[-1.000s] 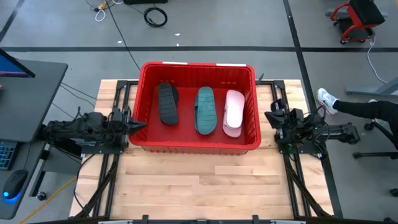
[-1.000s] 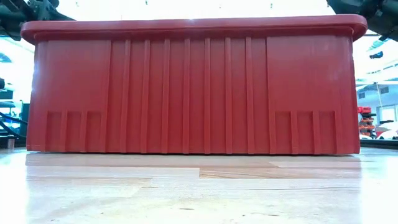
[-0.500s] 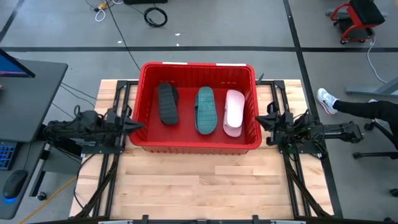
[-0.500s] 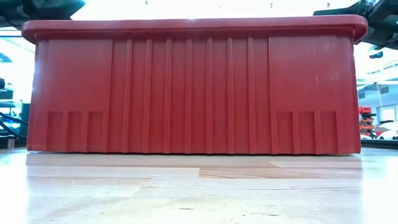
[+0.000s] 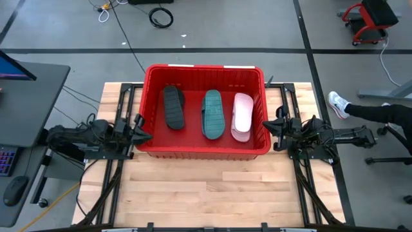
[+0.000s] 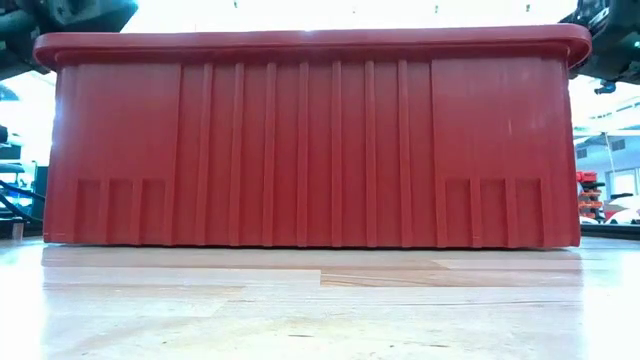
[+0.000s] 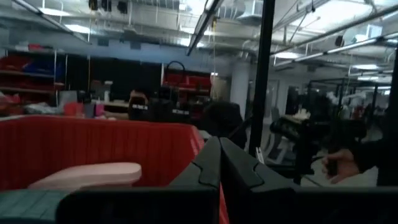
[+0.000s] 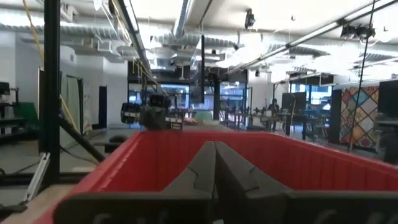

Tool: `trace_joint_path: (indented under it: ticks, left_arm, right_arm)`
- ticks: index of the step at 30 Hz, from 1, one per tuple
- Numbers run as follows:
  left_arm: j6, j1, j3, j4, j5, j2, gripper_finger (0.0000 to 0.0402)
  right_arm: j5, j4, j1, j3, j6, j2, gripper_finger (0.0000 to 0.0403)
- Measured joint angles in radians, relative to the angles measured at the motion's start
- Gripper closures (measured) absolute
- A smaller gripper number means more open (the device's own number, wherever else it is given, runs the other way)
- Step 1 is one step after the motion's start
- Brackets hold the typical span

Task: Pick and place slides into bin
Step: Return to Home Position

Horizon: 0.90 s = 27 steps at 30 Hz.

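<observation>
I have both grippers closed, fingers together and holding nothing: the left gripper [image 5: 144, 134] sits over the left wall of the bin [image 5: 205, 150], and the right gripper [image 5: 268, 125] over its right wall. From above I count three in the bin, side by side: a black slide [image 5: 172, 106], a teal slide [image 5: 213, 114] and a pink slide [image 5: 242, 116] nearest the right wall. The bin takes the far half of the bench [image 5: 206, 193], with open wood along the near edge.
</observation>
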Motion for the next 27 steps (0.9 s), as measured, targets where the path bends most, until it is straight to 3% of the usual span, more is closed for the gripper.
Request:
trace_joint_path:
  ticks: [15, 27]
  left_arm:
    - [0.247, 0.000, 0.014, -0.047, -0.026, -0.001, 0.0364]
    - [0.257, 0.000, 0.013, -0.041, -0.027, -0.001, 0.0376]
  right_arm:
    - [0.033, -0.090, 0.000, 0.003, 0.021, -0.001, 0.0389]
    - [0.033, -0.097, 0.000, 0.019, 0.019, 0.000, 0.0389]
